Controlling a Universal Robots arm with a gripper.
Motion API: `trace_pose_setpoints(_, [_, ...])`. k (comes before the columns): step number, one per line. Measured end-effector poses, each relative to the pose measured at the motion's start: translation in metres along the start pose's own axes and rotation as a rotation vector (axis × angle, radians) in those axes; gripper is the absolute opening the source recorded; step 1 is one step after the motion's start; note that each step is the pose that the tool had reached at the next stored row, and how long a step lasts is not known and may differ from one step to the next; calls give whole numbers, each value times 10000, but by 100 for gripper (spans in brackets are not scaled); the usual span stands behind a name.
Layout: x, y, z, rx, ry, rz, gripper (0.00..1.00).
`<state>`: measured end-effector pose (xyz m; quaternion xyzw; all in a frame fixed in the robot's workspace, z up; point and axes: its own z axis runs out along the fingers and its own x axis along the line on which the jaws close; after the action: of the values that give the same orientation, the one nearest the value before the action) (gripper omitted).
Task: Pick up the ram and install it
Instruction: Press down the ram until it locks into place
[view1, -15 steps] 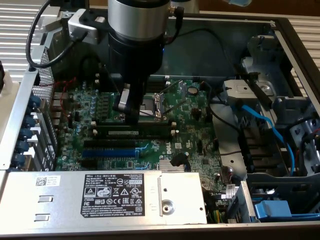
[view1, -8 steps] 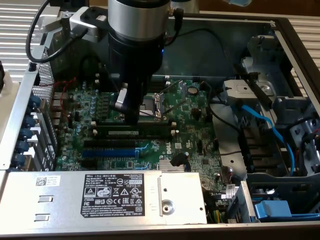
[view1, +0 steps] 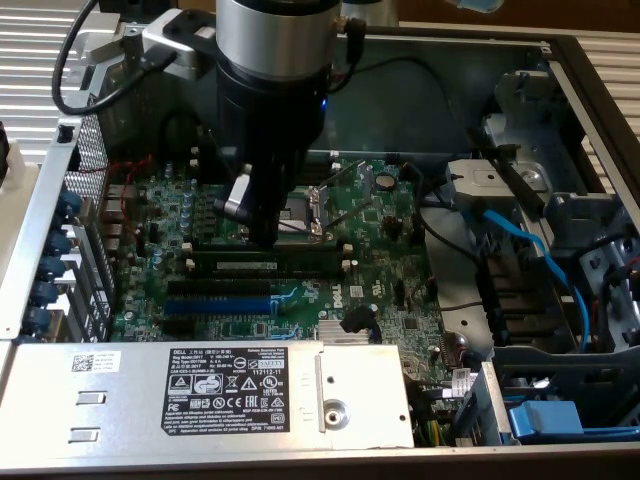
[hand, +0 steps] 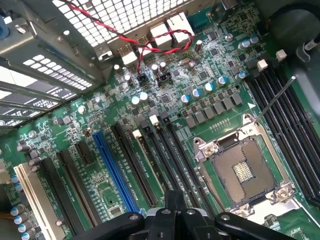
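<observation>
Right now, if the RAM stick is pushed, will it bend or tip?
Probably stiff: the RAM stick is a thin flat board. Standing on edge between white end clips, it seems unlikely to tip.

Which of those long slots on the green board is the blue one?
The blue slot lies nearer the silver power supply than the ram under the end effector. Most other long slots are black.

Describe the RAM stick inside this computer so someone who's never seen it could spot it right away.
Find the green motherboard in the open case, then the square silver processor socket at its middle. Just in front of the socket, toward the blue slot, the ram lies in a long slot. Unlike the empty black slots beside it, it is a dark green board strip with a pale label.
</observation>
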<state>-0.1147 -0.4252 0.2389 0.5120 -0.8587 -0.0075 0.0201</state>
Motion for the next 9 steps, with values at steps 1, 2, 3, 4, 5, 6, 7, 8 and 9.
trace_pose_setpoints(1, [0, 0, 0, -4, -5, 141, 11])
trace_pose_setpoints(2, [0, 0, 0, -8, -9, 287, 11])
trace_pose_setpoints(3, [0, 0, 0, -12, -15, 453, 11])
trace_pose_setpoints(4, [0, 0, 0, -16, -21, 598, 11])
trace_pose_setpoints(5, [0, 0, 0, -20, -26, 755, 11])
trace_pose_setpoints(6, [0, 0, 0, -24, -31, 908, 11])
trace_pose_setpoints(7, [0, 0, 0, -28, -36, 1063, 11])
trace_pose_setpoints(8, [0, 0, 0, -32, -42, 1221, 11])
trace_pose_setpoints(9, [0, 0, 0, -37, -47, 1391, 11])
